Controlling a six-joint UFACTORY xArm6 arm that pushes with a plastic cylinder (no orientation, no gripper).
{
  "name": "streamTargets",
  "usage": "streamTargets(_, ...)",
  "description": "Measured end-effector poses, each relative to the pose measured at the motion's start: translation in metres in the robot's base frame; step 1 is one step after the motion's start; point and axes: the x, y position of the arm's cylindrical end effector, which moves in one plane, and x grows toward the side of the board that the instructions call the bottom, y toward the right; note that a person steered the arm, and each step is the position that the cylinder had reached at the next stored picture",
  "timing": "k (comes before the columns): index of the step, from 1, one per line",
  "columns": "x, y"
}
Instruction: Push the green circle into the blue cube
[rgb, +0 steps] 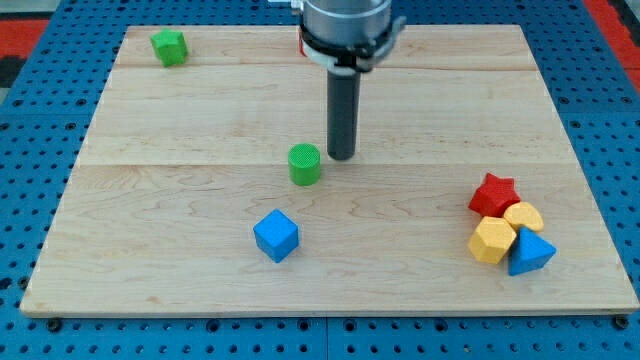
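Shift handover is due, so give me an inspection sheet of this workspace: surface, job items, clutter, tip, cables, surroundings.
Surface: wooden board, light planks, lying flat.
Job's things: green circle near the board's middle; blue cube below it, slightly to the view's left, with a gap between them.
Clutter: green block at the view's top left; at the view's lower right a tight cluster of red star, yellow block, second yellow block and blue triangle.
Tip: my tip is on the board just to the view's right of the green circle, close beside it; contact cannot be confirmed.
Cables: nothing seen.
Surroundings: blue perforated base around the board.
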Motion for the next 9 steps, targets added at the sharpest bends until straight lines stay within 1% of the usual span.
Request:
streamTargets(1, 0.028, -0.045)
streamTargets(2, -0.013, -0.011)
streamTargets(3, -0.026, -0.059)
streamTargets(4, -0.009, -0.089)
streamTargets(5, 0.012, -0.096)
streamTargets(6, -0.017, -0.135)
streamTargets(7, 0.0, -0.147)
streamTargets(9, 0.044, -0.087)
